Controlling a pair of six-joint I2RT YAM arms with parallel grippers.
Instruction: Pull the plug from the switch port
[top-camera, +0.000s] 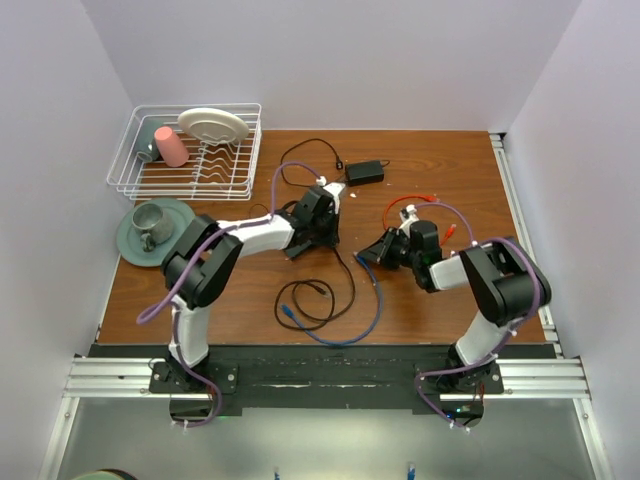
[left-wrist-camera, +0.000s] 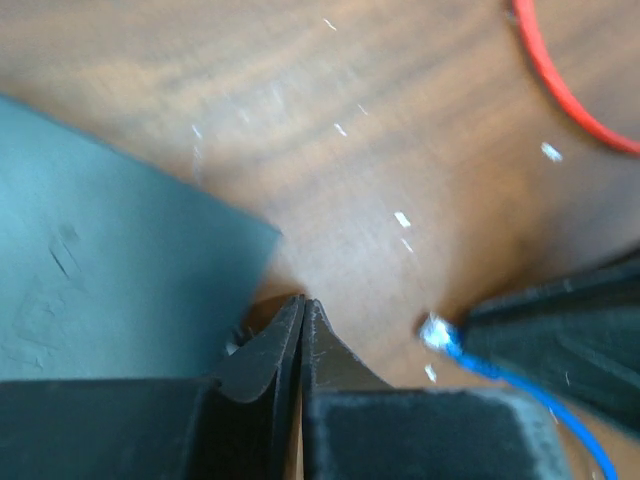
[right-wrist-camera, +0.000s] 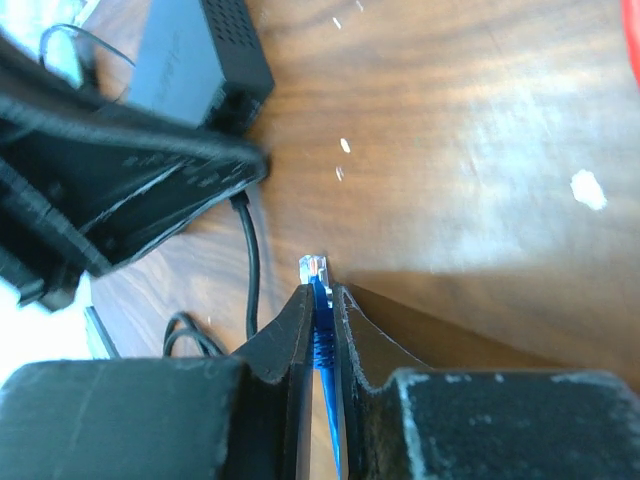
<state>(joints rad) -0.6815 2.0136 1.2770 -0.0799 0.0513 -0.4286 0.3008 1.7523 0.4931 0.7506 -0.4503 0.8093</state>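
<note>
The switch is a flat dark box under my left gripper. It fills the left of the left wrist view and shows at the top left of the right wrist view. My left gripper is shut and empty, its tips at the switch's corner. My right gripper is shut on the blue cable just behind its clear plug. The plug pokes out past the fingertips, free of the switch, above bare wood. It also shows in the left wrist view.
A black power brick with a thin cord lies behind. A red cable curls by the right arm. A black cord coil and the blue cable's loop lie in front. A dish rack and a green plate with a mug are at the left.
</note>
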